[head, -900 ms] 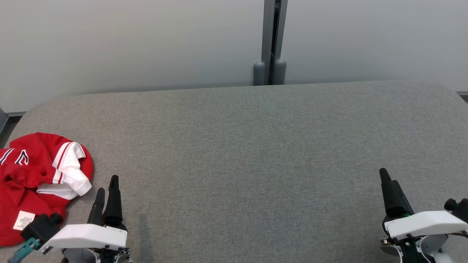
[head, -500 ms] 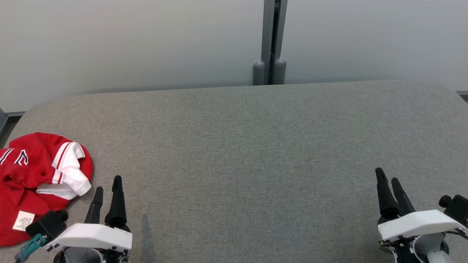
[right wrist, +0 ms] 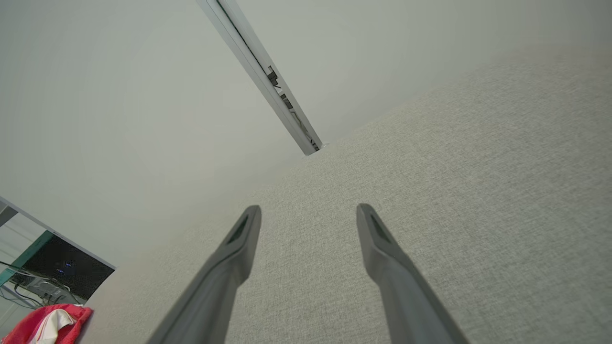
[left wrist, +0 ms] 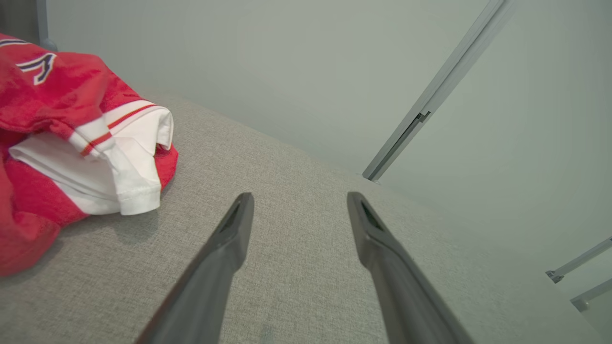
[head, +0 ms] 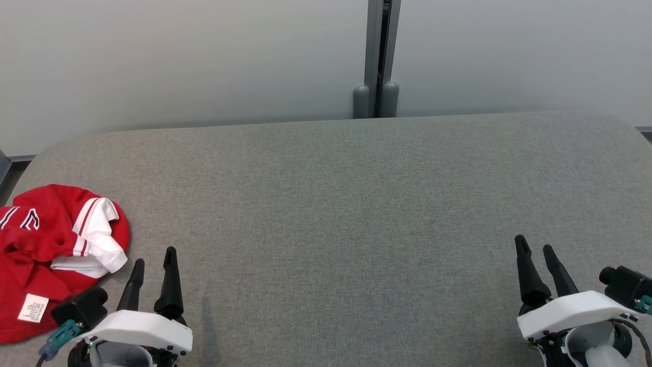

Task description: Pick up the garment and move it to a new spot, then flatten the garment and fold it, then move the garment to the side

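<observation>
Ann: Where is the shirt?

Ben: The crumpled red and white cloth shirt [head: 56,239] sits in a heap at the left edge of the big grey cloth-covered table [head: 356,204], on the robot's left side.

Ann: Is anything holding it?

Ben: No. The left gripper [head: 154,257] is just beside the heap, not touching it. Its two dark fingers are spread apart with nothing between them. The right gripper [head: 534,243] is well apart from the shirt, at the other end of the table. Its fingers are spread apart too, and it holds nothing.

Ann: So how much of the job is done?

Ben: None yet, I think. The shirt is not picked up, not moved to a new spot, not laid flat, not folded, and not put to the side. All of that is left. The left gripper is closest, so it looks best placed to grab first.

Ann: What can't you see?

Ben: The left part of the shirt is cut off by the edge of the head view. I see dark letters [head: 20,219] on it, but not the whole word. The small white tag [head: 33,308] has writing too tiny to read. I can't tell where the collar or hem is in those folds.
</observation>
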You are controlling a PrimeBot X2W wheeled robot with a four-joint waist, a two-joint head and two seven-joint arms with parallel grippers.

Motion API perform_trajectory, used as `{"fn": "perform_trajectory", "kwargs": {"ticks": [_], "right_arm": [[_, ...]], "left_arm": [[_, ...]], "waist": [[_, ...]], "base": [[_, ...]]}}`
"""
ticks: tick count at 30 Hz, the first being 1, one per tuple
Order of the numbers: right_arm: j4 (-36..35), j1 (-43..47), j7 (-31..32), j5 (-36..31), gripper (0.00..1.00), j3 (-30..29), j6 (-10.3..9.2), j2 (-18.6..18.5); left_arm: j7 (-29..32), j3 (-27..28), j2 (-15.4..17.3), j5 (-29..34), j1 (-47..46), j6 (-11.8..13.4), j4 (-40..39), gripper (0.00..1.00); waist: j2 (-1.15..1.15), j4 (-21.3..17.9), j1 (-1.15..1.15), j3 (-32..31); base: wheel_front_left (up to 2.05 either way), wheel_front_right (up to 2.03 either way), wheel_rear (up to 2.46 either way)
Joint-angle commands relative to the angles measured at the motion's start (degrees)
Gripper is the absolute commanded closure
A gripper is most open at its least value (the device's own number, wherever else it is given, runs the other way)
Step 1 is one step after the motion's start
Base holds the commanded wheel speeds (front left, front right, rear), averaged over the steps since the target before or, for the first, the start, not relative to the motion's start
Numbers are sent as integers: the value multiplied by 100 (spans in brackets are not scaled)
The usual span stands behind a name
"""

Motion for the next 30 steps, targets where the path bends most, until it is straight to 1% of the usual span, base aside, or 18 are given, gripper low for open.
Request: {"fn": "perform_trajectory", "kwargs": {"ticks": [1,13,30], "right_arm": [[-6,-145,-83,-234,0,27,8,-62],[156,-191,-241,-896,0,83,9,-73],[564,-293,-462,-1815,0,178,11,-92]], "left_arm": [[-72,-17,42,225,-149,36,-45,0],[-235,-59,49,886,-160,102,42,0],[-452,-103,58,1801,-177,216,283,0]], "waist": [[0,1,0,3],[0,0,0,10],[0,2,0,21]], "base": [[0,0,0],[0,0,0],[0,0,0]]}}
